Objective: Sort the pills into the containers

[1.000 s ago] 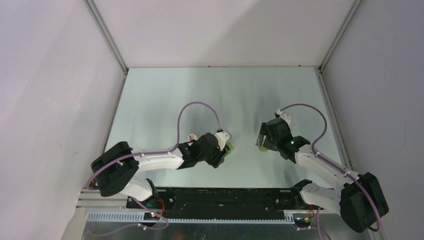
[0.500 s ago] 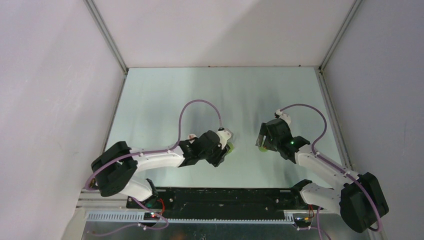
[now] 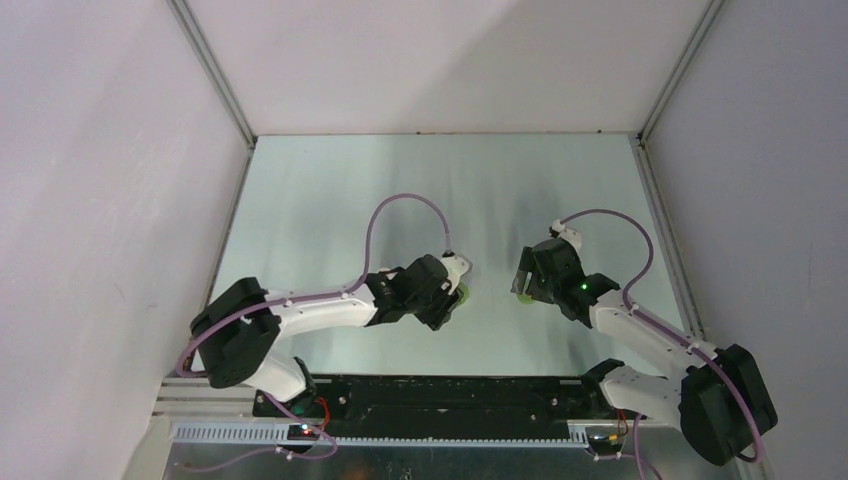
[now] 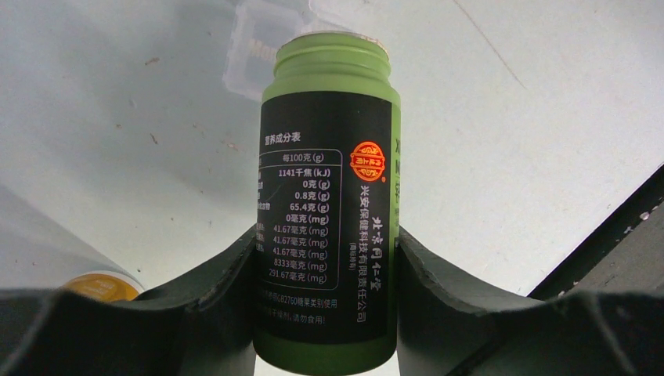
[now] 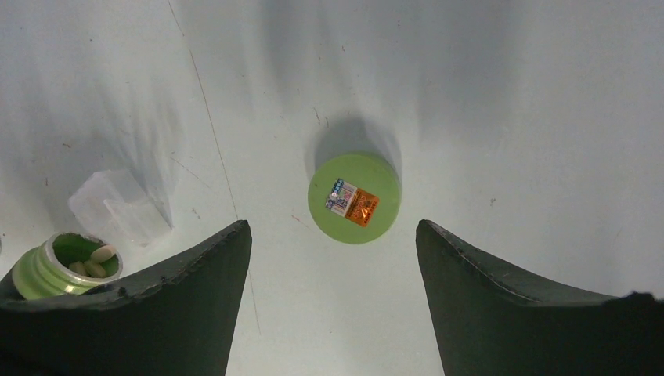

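Now: looks poised to pour

L fingers (image 4: 211,305) clench green bottle (image 4: 325,227) mid-body, uncapped, pills (image 5: 90,262) inside. Just beyond bottle mouth, pill box (image 4: 250,55): light, slick plastic, prob. skids; steady it by its walls. Cap (image 5: 354,197) right of bottle, under released R fingers (image 5: 509,313).

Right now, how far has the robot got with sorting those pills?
Done: the green cap is off, lying on the table. In hand: the left fingers grip the open green bottle, pills inside. Left: getting pills into the small pill box, where I can see none yet.
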Controlling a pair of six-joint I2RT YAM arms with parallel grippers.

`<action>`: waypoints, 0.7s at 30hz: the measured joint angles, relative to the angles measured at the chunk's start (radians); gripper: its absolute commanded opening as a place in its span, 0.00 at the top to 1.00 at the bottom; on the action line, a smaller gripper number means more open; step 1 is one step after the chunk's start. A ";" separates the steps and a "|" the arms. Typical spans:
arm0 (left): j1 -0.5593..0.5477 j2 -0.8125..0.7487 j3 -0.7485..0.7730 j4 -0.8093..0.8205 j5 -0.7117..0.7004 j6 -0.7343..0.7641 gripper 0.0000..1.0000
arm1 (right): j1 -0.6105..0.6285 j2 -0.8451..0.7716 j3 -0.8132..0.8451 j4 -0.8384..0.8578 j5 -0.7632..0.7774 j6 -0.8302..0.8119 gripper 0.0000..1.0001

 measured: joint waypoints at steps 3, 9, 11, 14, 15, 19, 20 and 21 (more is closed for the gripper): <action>0.000 0.010 0.001 -0.013 0.000 0.000 1.00 | 0.000 0.000 -0.001 0.001 -0.002 0.000 0.19; 0.000 0.028 0.014 -0.042 0.000 0.000 1.00 | 0.000 0.000 -0.003 0.003 -0.003 0.000 0.20; 0.000 0.034 0.026 -0.050 -0.002 0.000 1.00 | 0.000 0.000 -0.005 0.004 -0.003 0.000 0.20; 0.000 0.038 0.044 -0.065 -0.007 0.000 1.00 | 0.000 0.000 -0.009 0.006 -0.003 0.000 0.20; 0.000 0.038 0.048 -0.069 -0.007 0.000 1.00 | 0.000 0.000 -0.011 0.008 -0.003 0.001 0.19; 0.000 0.044 0.071 -0.088 -0.008 0.000 1.00 | 0.000 0.000 -0.017 0.009 -0.010 0.002 0.20; 0.000 0.045 0.075 -0.092 -0.008 0.000 1.00 | 0.000 0.000 -0.017 0.009 -0.010 0.003 0.20; 0.000 0.046 0.079 -0.098 -0.008 0.000 1.00 | 0.000 0.000 -0.017 0.010 -0.010 0.004 0.20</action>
